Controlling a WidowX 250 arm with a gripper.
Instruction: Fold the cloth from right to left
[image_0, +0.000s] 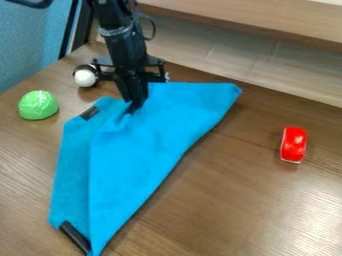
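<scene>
On the tabletop (234, 200): cloth (147, 135) extends below gripper (135, 107)

Across the view's left and centre, the cloth's long edge slants from upper right to a bottom point. The gripper pinches a gathered fold near the upper-left border. From that grip, most fabric lies below and right. You should probably carry the fold leftward, then release, clear of the green object (38, 105).

On my screen a green lump (38, 105) sits at the left of the frame on the brown wooden table (247, 200). Up and right of it I see a white ball (85, 78) with a dark part. A red toy (293, 144), pale along its lower edge, lies at the right. I have a blue panel (30, 50) upper left and a wooden ledge (267, 20) upper right.
</scene>
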